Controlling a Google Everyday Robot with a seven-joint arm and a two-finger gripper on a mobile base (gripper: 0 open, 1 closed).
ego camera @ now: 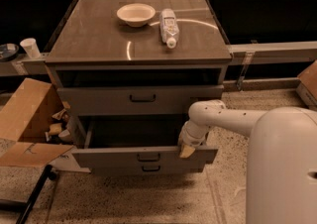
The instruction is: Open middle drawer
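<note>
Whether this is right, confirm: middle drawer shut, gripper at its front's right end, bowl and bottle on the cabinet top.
Wrong: the camera view shows the middle drawer pulled out. Gripper at its front's right end, bowl and bottle: correct.
</note>
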